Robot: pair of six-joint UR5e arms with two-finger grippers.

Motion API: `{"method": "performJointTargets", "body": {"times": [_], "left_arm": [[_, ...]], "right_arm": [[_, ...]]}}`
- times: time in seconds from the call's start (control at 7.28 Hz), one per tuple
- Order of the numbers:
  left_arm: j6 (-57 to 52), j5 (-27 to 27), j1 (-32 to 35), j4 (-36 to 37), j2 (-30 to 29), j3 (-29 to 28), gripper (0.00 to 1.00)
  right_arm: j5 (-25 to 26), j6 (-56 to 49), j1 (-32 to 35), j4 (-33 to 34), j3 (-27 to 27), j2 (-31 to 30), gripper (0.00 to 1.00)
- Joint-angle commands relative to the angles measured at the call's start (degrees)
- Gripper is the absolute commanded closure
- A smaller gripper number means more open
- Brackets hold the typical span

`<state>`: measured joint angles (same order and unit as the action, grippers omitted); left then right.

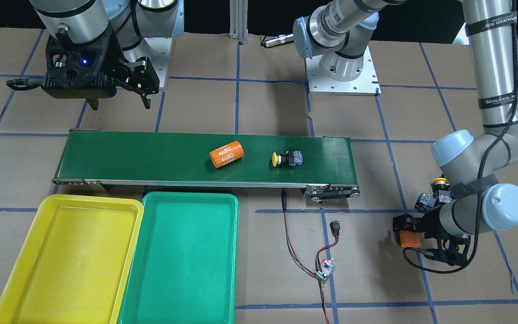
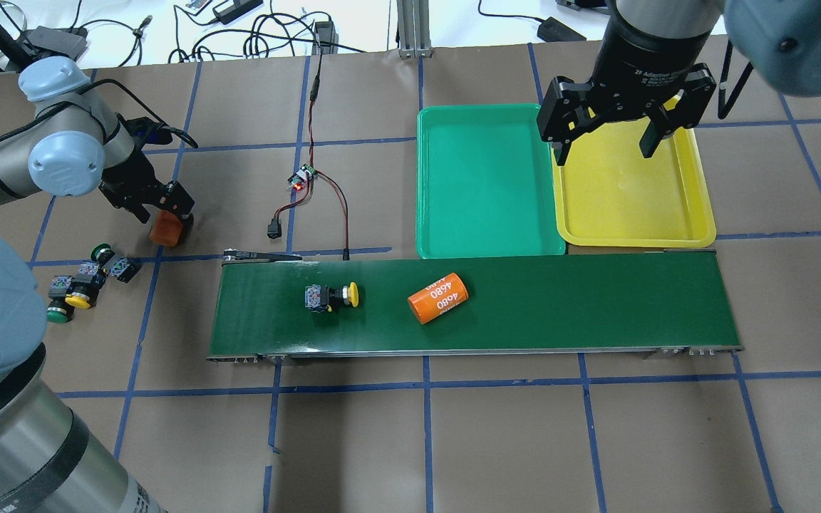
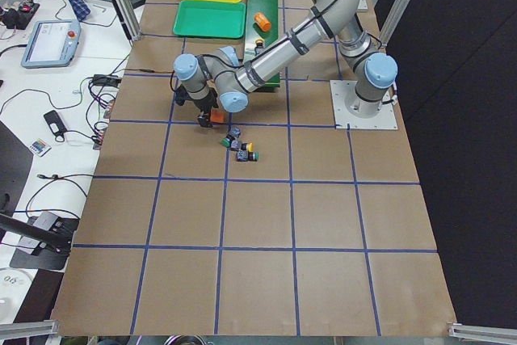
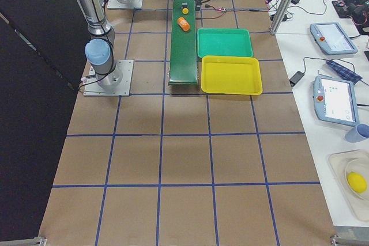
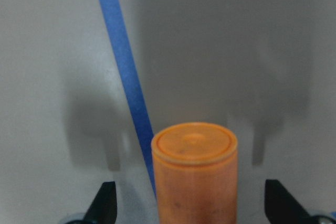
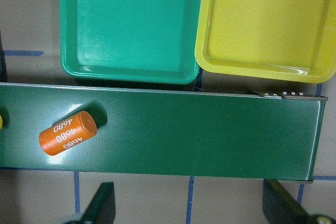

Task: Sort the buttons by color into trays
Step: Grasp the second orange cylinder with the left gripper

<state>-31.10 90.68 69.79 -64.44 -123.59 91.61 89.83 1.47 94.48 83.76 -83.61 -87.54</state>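
Left claw astride an orange cylinder; one yellow button lies on the belt, nearer this arm.

The left claw [image 2: 165,212] is released, its fingers either side of an upright orange cylinder [image 2: 168,230] on the tabletop, not touching it. Near it, toward the robot, sits a cluster of three buttons [image 2: 86,281], two green and one yellow. Further out, on the conveyor belt [image 2: 596,306], a fourth yellow button [image 2: 332,297] lies on its side, long axis along the belt, cap toward the robot's right. Beyond it lies a second orange cylinder marked 4680 [image 2: 439,298]. The right claw [image 2: 606,139], likewise released, hangs over the conveyor belt, beside the trays. Neither tray holds a button.
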Motion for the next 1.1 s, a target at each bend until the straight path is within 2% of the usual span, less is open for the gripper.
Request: {"method": "performJointTargets", "body": {"times": [0.0,0.27,0.55,0.69,0.82,0.96], "left_arm": [[0.51,0.02,-0.09,0.54,1.49,2.85,1.00],[4.35,0.11,2.44,-1.63,6.22,3.57,1.00],[-5.93,0.20,9.01,-12.75,17.44,4.97,1.00],[-7.39,0.02,11.66,-14.90,21.94,7.85,1.00],[-9.23,-0.50,17.34,-15.27,27.29,13.62,1.00],[-10.12,-0.42,22.18,-13.97,29.61,17.51,1.00]], "right_arm": [[0.00,-0.06,0.00,0.00,0.03,0.09,0.00],[0.00,-0.06,0.00,0.00,-0.06,0.09,0.00],[0.00,-0.06,0.00,0.00,0.03,0.09,0.00],[0.00,-0.06,-0.17,-0.09,0.03,0.09,0.00],[0.00,-0.06,-0.18,-0.09,0.03,0.09,0.00],[0.00,-0.06,-0.18,0.00,-0.06,0.09,0.00]]}}
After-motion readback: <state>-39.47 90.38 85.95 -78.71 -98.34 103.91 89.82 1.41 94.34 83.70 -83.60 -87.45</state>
